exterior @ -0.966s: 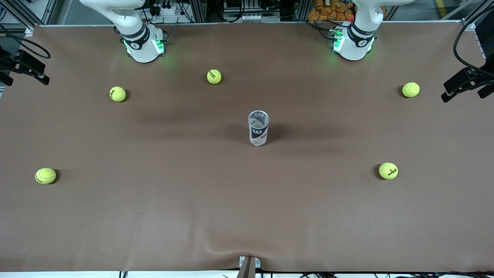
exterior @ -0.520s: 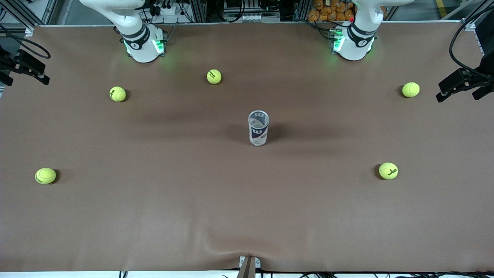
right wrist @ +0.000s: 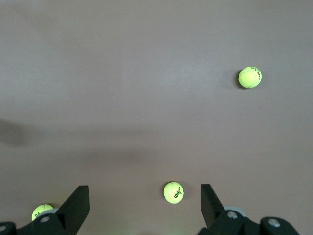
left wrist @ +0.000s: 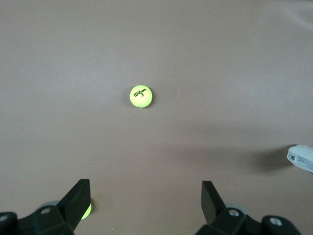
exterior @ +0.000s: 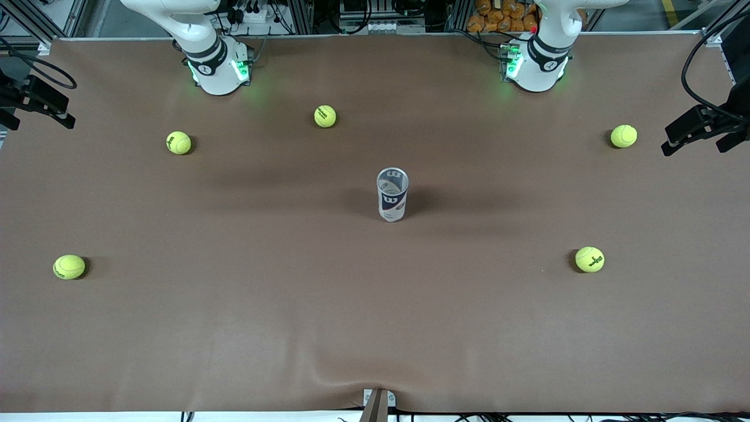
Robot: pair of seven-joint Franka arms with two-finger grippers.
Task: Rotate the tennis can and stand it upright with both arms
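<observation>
The tennis can (exterior: pixel 392 195) is seen standing upright mid-table, rim upward, touched by nothing; the task is judged essentially complete. The left gripper (left wrist: pixel 145 200) and right gripper (right wrist: pixel 144 204) are held high over the table, fingers spread wide, nothing gripped.

Five yellow-green tennis balls (exterior: pixel 178 142) (exterior: pixel 325 116) (exterior: pixel 623 136) (exterior: pixel 69 266) (exterior: pixel 589 259) lie well apart on the brown table (exterior: pixel 234 340).

Tennis can (exterior: pixel 392 194) standing upright mid-table, open silvery rim up, clear plastic with a white and navy label and white W logo. Nothing touching it. Just an edge visible in left wrist view (left wrist: pixel 301 158).
</observation>
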